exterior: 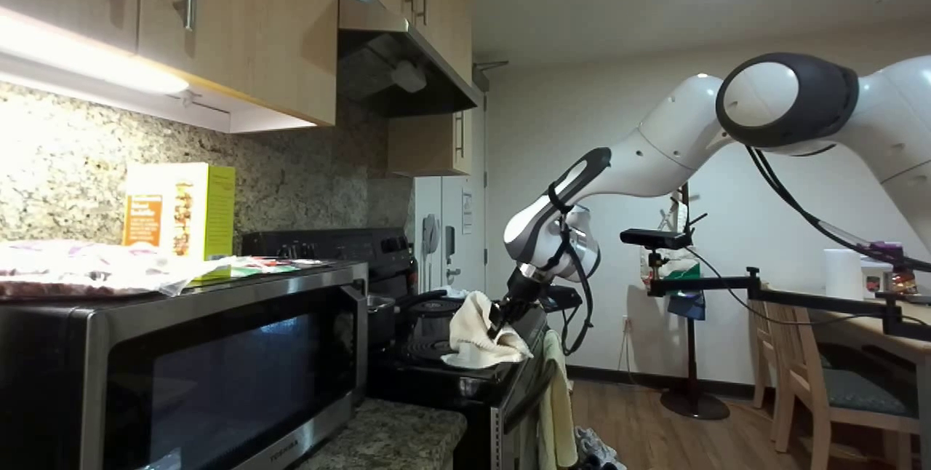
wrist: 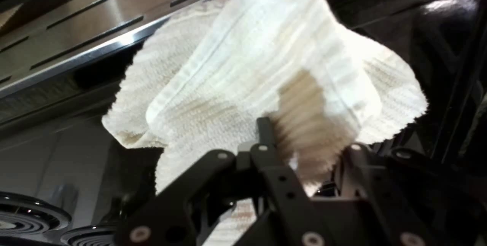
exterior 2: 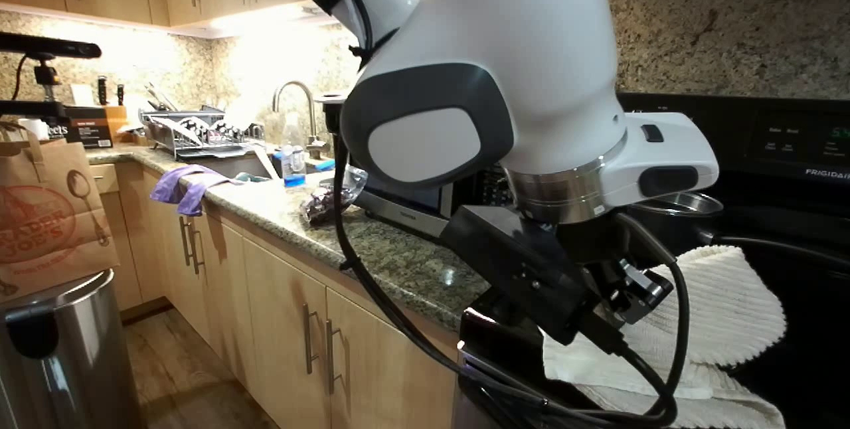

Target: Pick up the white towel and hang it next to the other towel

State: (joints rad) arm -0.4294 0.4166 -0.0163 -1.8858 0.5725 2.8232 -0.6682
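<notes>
The cream-white towel (exterior: 469, 332) lies bunched on the black stovetop, its folds standing up around my gripper (exterior: 498, 326). In an exterior view the towel (exterior 2: 737, 309) has a raised ribbed flap behind my gripper (exterior 2: 634, 299), whose tips are hidden there. In the wrist view the towel (wrist: 262, 55) fills the narrow gap of the partly closed gripper (wrist: 307, 133). The left fingertip shows against the cloth; the right fingertip is covered by it. The other towel (exterior: 557, 412), pale yellow, hangs from the oven door handle (exterior: 529, 391), below and in front of my gripper.
The stove (exterior: 469, 386) has coil burners (wrist: 32, 215) and a pot (exterior 2: 684, 205) with a long black handle beside the towel. A microwave (exterior: 247, 375) stands on the counter (exterior: 396, 430) next to the stove. The range hood (exterior: 407, 70) hangs above.
</notes>
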